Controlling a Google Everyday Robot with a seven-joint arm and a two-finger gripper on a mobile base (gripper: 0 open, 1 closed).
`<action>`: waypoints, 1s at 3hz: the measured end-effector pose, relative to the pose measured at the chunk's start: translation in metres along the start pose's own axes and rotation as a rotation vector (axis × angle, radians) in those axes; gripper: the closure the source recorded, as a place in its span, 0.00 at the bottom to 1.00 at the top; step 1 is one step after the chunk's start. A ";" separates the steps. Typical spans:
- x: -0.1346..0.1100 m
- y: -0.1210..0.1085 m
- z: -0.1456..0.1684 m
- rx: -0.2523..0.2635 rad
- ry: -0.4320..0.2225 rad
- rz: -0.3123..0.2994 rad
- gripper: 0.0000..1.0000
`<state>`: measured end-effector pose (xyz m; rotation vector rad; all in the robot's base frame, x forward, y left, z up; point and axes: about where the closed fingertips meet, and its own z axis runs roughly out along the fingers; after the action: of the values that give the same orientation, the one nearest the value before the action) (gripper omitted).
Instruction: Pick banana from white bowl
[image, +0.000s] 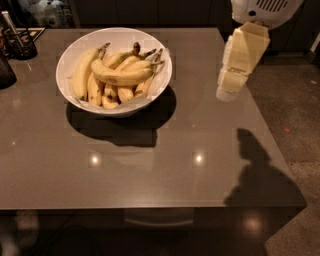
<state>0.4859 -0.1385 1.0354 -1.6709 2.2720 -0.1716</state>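
The white bowl (75, 52) stands on the far left part of the grey table (150, 160) and holds several yellow bananas. The banana (120, 76), long and curved, lies across the top of the pile with its dark stem pointing right. My gripper (229, 92) hangs above the table's right side, well to the right of the bowl and apart from it. It holds nothing.
A small dark utensil holder (20, 42) stands at the table's far left corner. A dark object (6, 72) sits at the left edge. The table's right edge borders a speckled floor (295, 115). The arm's shadow (260, 175) falls on the front right.
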 end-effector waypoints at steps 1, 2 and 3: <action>-0.007 -0.006 -0.004 0.031 -0.026 -0.001 0.00; -0.040 -0.004 -0.001 0.059 -0.056 -0.049 0.00; -0.078 -0.003 0.004 0.077 -0.055 -0.112 0.00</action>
<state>0.5110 -0.0658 1.0465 -1.7414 2.1062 -0.2331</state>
